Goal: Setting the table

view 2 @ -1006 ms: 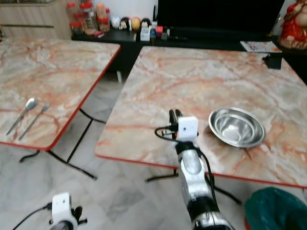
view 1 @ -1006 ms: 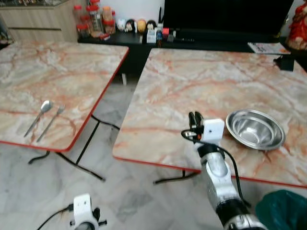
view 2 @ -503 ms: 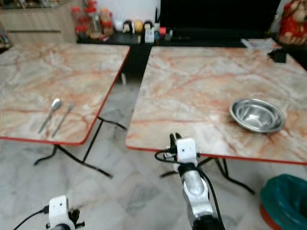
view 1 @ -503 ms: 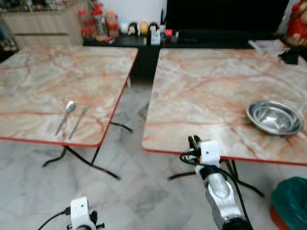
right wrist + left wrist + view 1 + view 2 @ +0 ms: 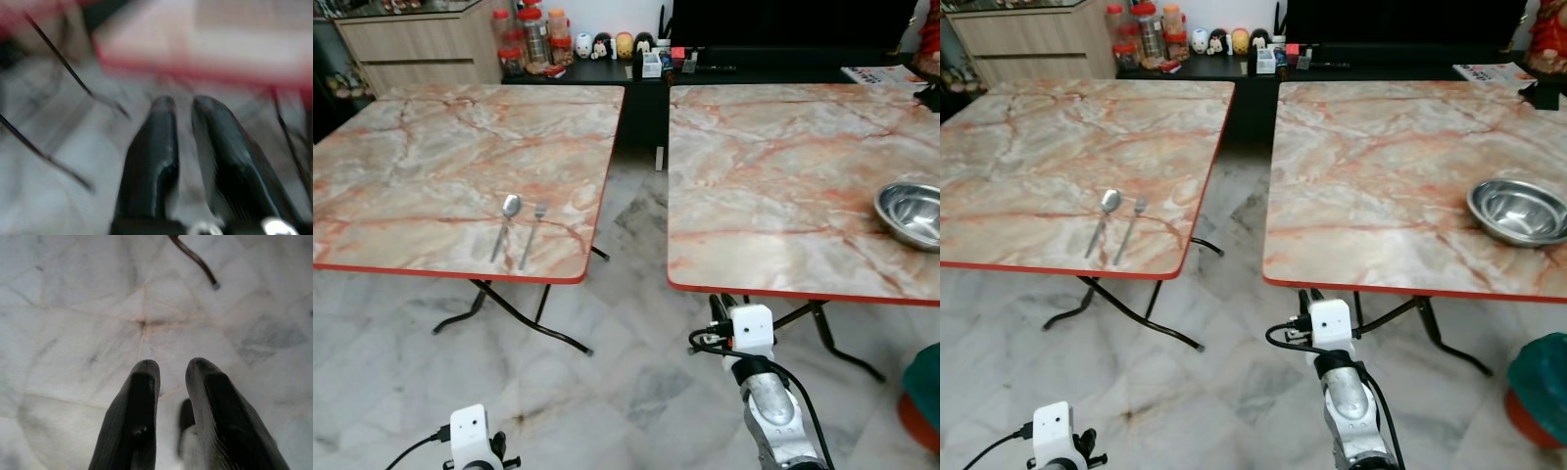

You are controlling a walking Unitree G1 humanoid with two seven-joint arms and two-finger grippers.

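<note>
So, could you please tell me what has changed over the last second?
The right hand has drawn back from over the right table beside the steel bowl to below its near edge, holding nothing. The whole view has shifted, so the camera moved. The bowl, spoon and fork lie as before.

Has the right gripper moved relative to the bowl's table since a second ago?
Yes. The right gripper has drawn back off the table, now below its red near edge, farther from the bowl.
</note>
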